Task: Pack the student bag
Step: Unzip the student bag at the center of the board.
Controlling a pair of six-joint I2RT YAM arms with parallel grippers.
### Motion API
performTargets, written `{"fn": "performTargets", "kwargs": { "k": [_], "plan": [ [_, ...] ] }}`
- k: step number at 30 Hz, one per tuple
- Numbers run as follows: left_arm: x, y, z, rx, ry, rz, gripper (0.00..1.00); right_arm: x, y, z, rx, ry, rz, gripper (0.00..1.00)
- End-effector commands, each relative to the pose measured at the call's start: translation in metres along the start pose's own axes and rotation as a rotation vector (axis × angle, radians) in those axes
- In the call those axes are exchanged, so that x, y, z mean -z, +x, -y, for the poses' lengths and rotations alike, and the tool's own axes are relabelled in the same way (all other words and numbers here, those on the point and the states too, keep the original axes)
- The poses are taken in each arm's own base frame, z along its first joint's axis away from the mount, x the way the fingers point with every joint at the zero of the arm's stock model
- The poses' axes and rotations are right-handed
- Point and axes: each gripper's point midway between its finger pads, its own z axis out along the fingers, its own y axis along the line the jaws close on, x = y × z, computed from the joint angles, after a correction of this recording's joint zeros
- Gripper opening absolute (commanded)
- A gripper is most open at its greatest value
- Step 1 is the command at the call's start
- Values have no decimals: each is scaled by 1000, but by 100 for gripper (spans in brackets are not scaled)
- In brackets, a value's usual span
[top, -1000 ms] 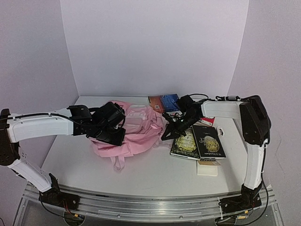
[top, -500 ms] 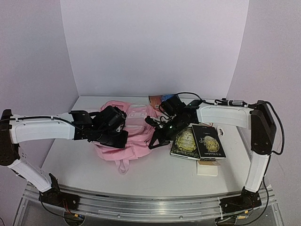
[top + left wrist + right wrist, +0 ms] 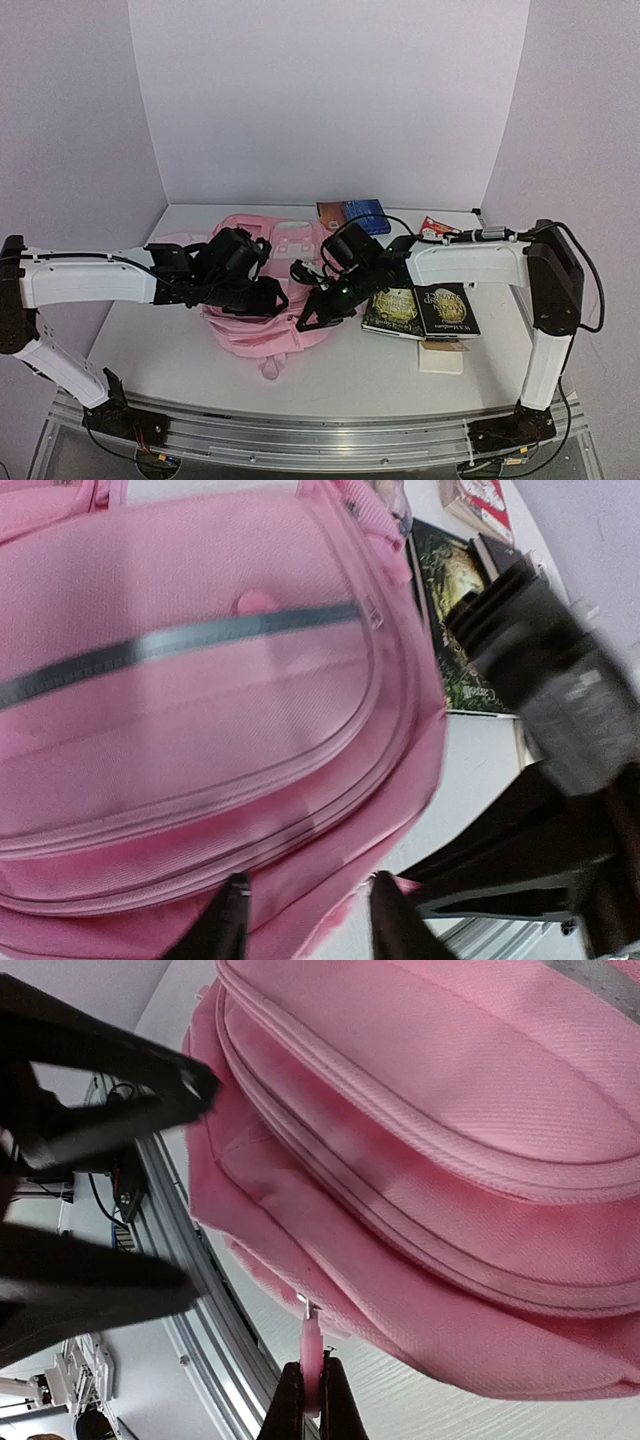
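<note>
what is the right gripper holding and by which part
The right gripper pinches the student bag by a small pink pull tab on its edge.

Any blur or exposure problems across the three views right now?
Left wrist: little motion blur, the student bag and its grey stripe fairly clear, left hand soft. Right wrist: bag weave crisp, right hand pinching the pink tab sharp, the left hand's fingers just black silhouettes. Top external: even soft light, violet cast, no glare, sharp.
</note>
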Motion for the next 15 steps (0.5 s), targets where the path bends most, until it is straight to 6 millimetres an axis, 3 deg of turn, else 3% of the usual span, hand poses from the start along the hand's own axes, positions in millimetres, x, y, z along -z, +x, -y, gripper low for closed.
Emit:
{"fn": "performTargets", "kwargs": {
  "k": [1,2,4,5,9,15],
  "plan": [
    [37,-32,5,99,32,143,67,4,3,14,-29,60,51,0],
    [44,-33,-1,112,14,154,73,2,9,21,-51,70,38,0],
    [57,-35,-15,144,-43,184,95,0,17,30,-70,87,23,0],
    [63,-36,-25,171,-83,198,98,-1,20,32,-71,91,17,0],
    [70,-46,-86,321,-266,193,100,-2,27,38,-63,105,3,0],
    [29,-73,-155,406,-324,125,99,-1,32,43,-57,129,-7,0]
  ]
}}
